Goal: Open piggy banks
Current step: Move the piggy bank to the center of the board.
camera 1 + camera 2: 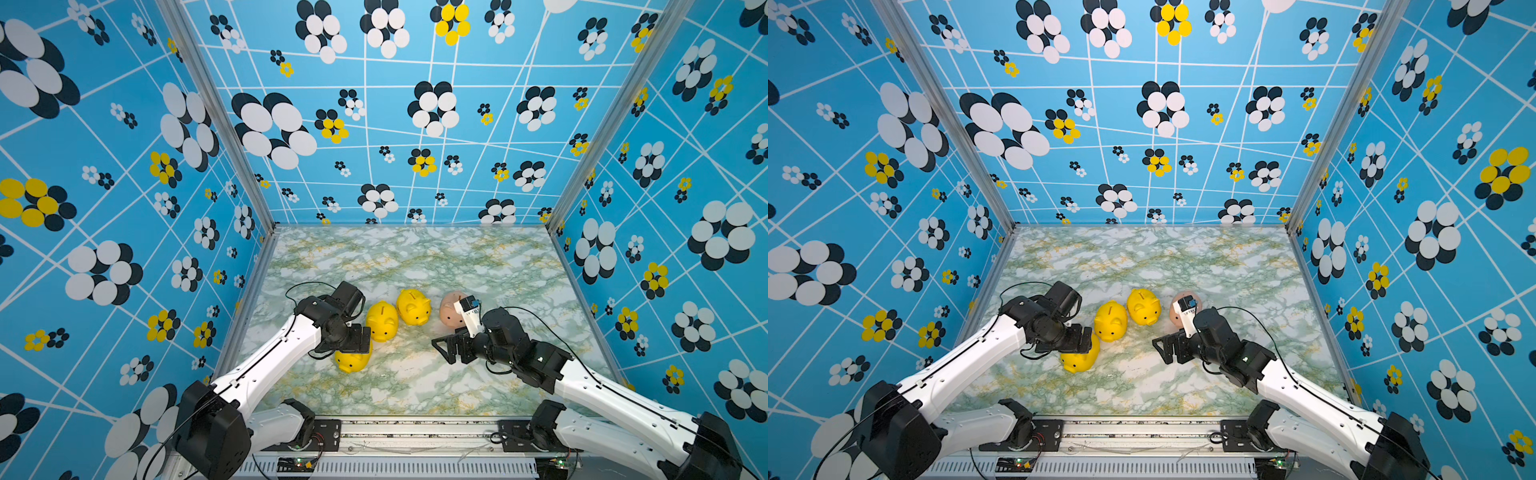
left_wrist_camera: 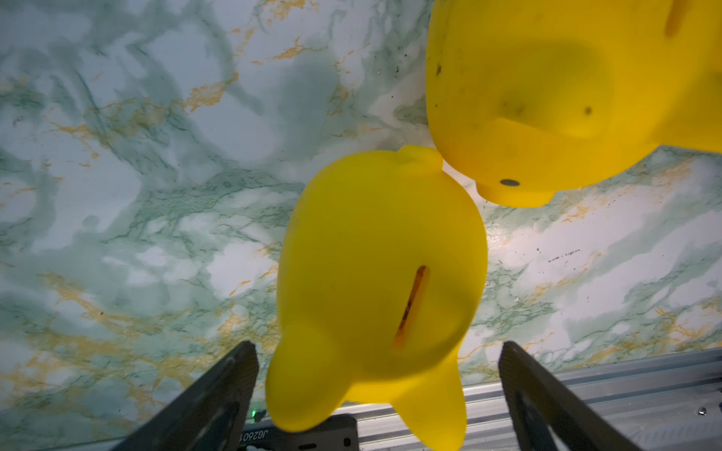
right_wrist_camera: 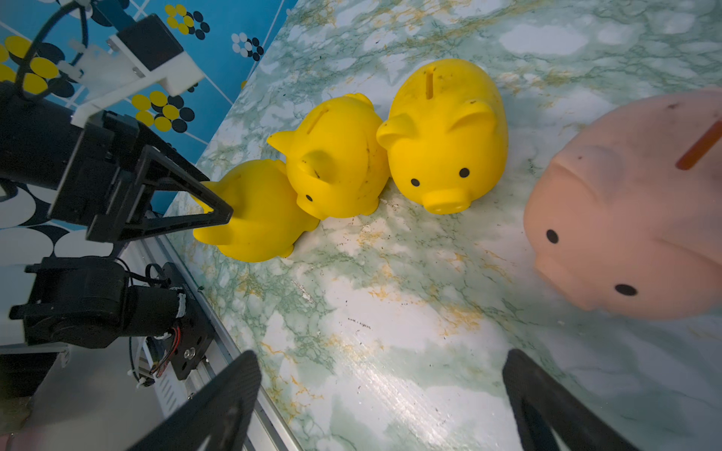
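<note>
While left tool (image 2: 375,347) hangs over nearest yellow piggy bank (image 1: 353,362), we see its jaws spread wide either side of it, no grip. Bank stands on marbled table (image 1: 415,257), rear just beside middle yellow piggy bank (image 1: 382,322), seemingly touching. Far yellow piggy bank (image 1: 413,307) next along. Pink piggy bank (image 1: 449,312) apart, toward right arm. Right tool (image 3: 381,357) released, holding nothing, low over table near pink one.
</note>
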You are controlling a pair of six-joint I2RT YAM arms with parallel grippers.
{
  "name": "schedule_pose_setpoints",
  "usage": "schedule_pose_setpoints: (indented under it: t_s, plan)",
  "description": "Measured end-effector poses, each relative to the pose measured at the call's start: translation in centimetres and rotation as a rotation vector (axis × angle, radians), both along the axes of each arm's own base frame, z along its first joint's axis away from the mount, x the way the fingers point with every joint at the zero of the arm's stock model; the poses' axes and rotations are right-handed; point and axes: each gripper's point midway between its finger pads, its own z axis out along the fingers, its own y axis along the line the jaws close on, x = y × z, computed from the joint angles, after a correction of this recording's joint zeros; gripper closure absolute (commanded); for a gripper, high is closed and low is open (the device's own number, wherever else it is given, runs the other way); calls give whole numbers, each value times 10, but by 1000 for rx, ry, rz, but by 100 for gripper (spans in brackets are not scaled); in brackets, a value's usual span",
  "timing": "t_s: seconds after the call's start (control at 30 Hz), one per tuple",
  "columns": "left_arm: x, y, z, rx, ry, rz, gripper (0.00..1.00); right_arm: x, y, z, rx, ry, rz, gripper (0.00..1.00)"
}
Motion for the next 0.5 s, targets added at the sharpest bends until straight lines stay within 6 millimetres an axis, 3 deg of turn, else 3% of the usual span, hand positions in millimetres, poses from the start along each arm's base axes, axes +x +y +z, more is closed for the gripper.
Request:
schedule_pose_setpoints:
  t_s: [0.17, 0.5]
  plan:
    - [-3, -12, -2, -20, 7, -49, 1, 4, -3, 0, -12, -12, -22, 0]
    - [-30, -41, -16, 47, 49, -179, 1, 7, -7, -4, -42, -22, -32, 0]
